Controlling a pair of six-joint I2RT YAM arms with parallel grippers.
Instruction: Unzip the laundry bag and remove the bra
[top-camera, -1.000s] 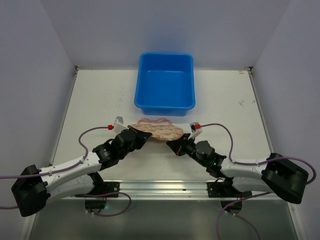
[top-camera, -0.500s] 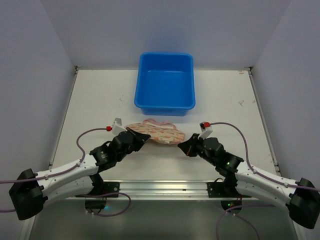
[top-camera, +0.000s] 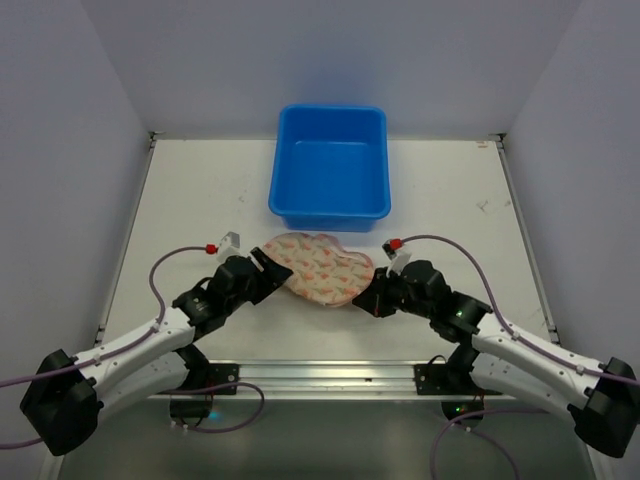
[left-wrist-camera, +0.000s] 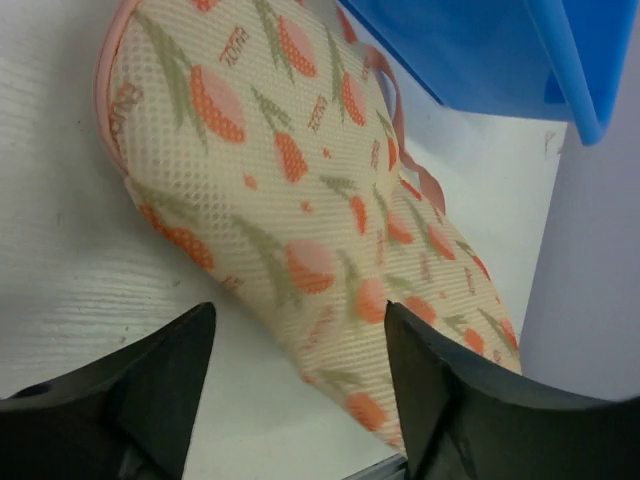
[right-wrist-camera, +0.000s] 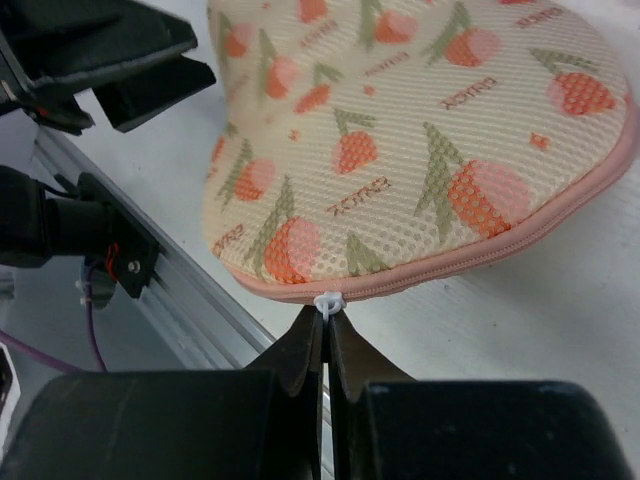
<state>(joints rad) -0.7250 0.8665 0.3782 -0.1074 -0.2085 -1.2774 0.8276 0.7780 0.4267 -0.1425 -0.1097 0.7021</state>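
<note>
Bright diffuse overhead light, faint shadow beside the laundry bag (top-camera: 322, 268), mesh crisp (wrist views)

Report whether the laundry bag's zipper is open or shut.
Shut where visible: the laundry bag edge runs closed, right gripper pinching its pull.

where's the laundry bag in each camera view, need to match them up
Top external: laundry bag at centre, in front of the blue tub.
Left wrist: laundry bag fills the middle, upper left to lower right.
Right wrist: laundry bag fills the upper right, zipper pull pinched by the right gripper.
Shared landmark: left gripper, at the bag's left end from above, bottom of left wrist, upper left of right wrist.
</note>
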